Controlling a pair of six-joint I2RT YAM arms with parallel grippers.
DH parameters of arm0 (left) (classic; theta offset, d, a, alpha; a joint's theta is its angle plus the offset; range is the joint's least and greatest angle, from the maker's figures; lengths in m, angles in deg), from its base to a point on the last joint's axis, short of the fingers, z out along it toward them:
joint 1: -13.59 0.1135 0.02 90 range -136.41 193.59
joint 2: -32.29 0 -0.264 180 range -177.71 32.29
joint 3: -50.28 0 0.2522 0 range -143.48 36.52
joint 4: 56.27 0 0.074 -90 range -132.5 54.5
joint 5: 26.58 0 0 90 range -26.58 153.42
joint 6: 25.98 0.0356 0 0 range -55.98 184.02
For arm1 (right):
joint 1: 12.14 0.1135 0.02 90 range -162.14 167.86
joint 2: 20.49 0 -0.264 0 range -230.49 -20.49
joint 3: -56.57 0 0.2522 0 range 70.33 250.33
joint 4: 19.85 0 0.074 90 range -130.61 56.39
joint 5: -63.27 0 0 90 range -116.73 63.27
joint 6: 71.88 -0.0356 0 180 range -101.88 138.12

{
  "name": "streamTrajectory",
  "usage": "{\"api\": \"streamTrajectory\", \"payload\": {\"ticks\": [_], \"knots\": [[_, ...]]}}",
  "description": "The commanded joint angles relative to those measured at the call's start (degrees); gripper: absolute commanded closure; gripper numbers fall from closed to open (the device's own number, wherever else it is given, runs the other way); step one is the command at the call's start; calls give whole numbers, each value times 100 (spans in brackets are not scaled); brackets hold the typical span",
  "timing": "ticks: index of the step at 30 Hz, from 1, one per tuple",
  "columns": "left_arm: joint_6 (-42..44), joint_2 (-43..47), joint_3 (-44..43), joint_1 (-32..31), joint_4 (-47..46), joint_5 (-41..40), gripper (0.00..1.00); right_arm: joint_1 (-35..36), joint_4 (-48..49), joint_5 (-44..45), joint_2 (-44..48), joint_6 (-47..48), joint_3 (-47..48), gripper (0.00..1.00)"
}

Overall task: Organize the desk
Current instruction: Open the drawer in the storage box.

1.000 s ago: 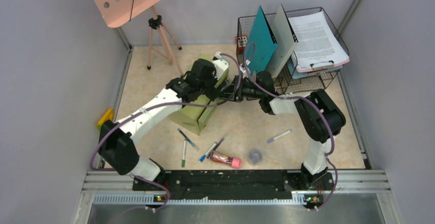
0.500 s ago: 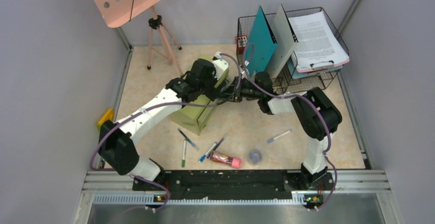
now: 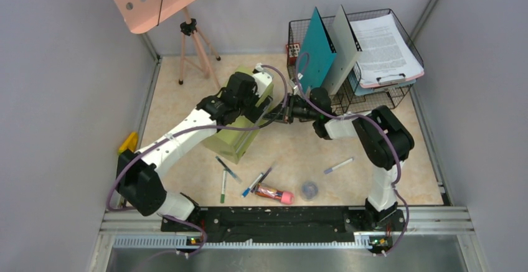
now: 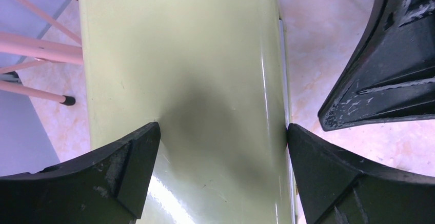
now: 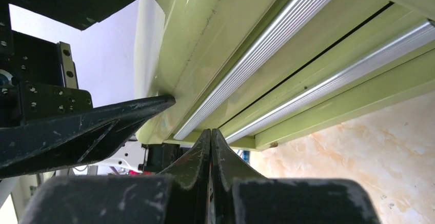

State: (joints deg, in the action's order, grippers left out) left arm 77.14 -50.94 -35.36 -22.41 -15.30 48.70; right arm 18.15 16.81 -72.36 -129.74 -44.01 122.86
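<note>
Left gripper [image 4: 223,131] spread wide astride the olive-green drawer box [image 4: 179,55], right gripper [image 5: 211,134] pinched tight beside its silver handle rail [image 5: 261,49], beige marble-patterned desk [image 3: 292,150] lying beneath both sets of fingers [image 4: 102,178].

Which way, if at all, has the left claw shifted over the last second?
Yes. The left gripper slid slightly left, toward the pink tripod, uncovering more of the far end of the green drawer box, which has shifted slightly left too.
</note>
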Motion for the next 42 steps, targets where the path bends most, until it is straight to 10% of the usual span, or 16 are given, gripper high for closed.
{"api": "streamTrajectory", "payload": {"ticks": [1, 5, 13, 42], "knots": [[308, 257, 106, 244, 461, -727, 2, 38, 370, -26, 218, 160, -43, 100], [317, 306, 121, 248, 479, -725, 2, 39, 271, 21, 259, 242, -25, 100], [272, 300, 16, 252, 529, -679, 2, 61, 133, 80, -101, 281, 443, 61], [-699, 270, -661, 1214, 940, 752, 2, 276, -28, 221, -717, 332, 1057, 63]]}}
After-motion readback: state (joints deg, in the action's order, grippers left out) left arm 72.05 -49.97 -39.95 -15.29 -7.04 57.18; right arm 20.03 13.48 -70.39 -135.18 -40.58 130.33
